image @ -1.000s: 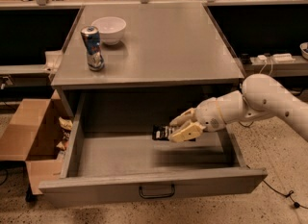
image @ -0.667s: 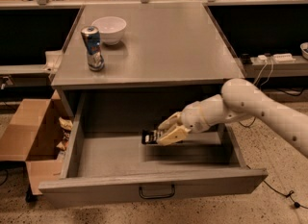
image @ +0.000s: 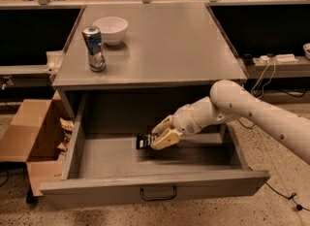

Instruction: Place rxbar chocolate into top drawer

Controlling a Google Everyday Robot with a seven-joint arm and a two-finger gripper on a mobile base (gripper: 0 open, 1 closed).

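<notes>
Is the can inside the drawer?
No, the can stands on the tabletop beside the bowl; the tool is letting go of the bar inside the open drawer.

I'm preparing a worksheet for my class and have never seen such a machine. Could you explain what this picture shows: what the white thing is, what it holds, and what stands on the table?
The white limb is a robot arm reaching in from the right. At its tip is a two-finger tool, now inside the open drawer, letting go of a dark bar. The single camera looks at the table from in front and above. On the table stand a can and a white bowl. A cardboard box sits on the floor at the left.
</notes>
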